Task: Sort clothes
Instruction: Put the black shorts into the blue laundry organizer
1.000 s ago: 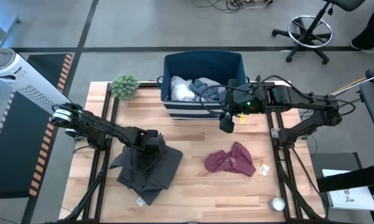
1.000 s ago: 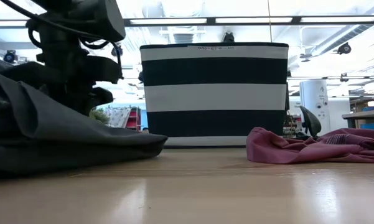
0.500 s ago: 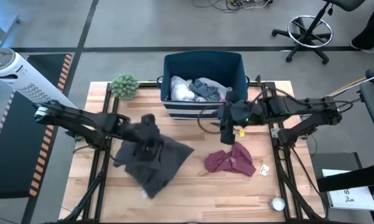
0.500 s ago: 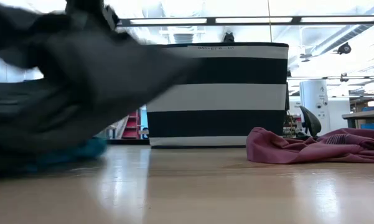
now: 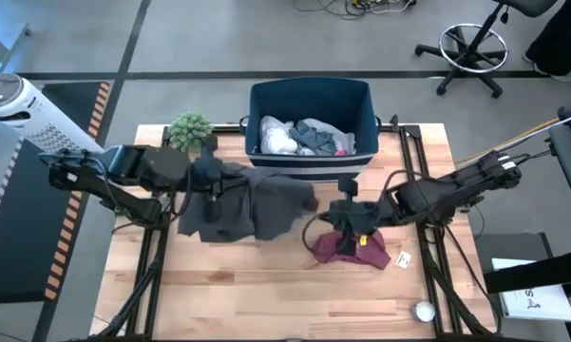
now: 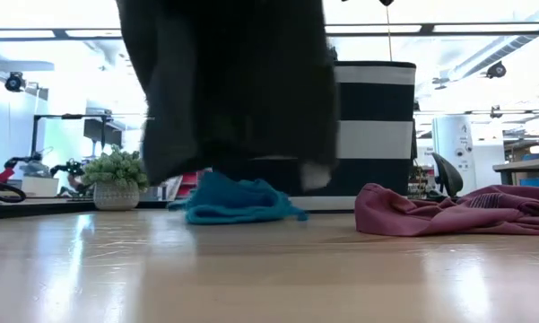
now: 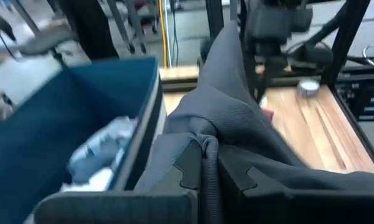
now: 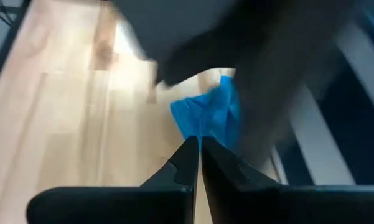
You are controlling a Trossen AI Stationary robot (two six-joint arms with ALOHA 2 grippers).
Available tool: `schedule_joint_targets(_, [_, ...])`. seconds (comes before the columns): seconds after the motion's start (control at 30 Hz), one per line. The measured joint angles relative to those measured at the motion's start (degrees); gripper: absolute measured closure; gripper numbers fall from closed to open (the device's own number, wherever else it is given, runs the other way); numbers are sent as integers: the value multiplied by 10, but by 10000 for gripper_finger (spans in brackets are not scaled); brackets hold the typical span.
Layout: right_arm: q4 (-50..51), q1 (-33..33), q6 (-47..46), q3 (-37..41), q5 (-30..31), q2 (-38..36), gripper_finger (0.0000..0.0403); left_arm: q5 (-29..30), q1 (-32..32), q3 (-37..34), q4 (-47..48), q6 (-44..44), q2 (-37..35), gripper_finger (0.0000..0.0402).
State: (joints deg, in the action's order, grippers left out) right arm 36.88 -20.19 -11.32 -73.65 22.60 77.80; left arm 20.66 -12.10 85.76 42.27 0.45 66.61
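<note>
My left gripper [image 5: 214, 180] is shut on the dark grey garment [image 5: 266, 204], held up over the table's middle just in front of the navy striped bin [image 5: 309, 95]. In the low view the garment [image 6: 233, 90] hangs in a wide sheet. A turquoise garment [image 6: 233, 202] lies bunched on the table under it; it also shows in the right wrist view [image 8: 208, 115]. My right gripper [image 5: 347, 223] is shut and empty above the far edge of the maroon garment [image 5: 356, 247], which lies crumpled on the table at the right. My left gripper pinches a bunched fold of the dark grey garment [image 7: 206, 140] between its two fingers, several layers gathered there. The fingers lie roughly level, pointing toward the table's right. The garment hangs slack below and beyond the fingers, clear of the table.
The bin holds white and grey clothes [image 5: 295, 138] and something pink. A green ball-shaped plant [image 5: 190, 128] stands at the far left. A small white tag [image 5: 402, 258] and a round object [image 5: 424, 310] lie near the right front corner.
My left gripper has risen and gone toward the far edge and the bin with the dark grey garment, which has been lifted clear of the table and swung out, uncovering the turquoise garment. My right gripper has come from beside the bin toward the near edge, over the maroon garment.
</note>
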Motion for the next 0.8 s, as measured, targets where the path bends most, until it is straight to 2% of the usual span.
schedule_joint_targets(0.23, [-20,-39,-23,2,17,0,402,39,8,111,0,83,52,399])
schedule_joint_targets(0.5, [-23,-81,-51,2,36,0,403,38,64,251,-2,177,121,399])
schedule_joint_targets(0.8, [-28,-104,-68,2,51,0,403,-89,188,431,-2,238,225,399])
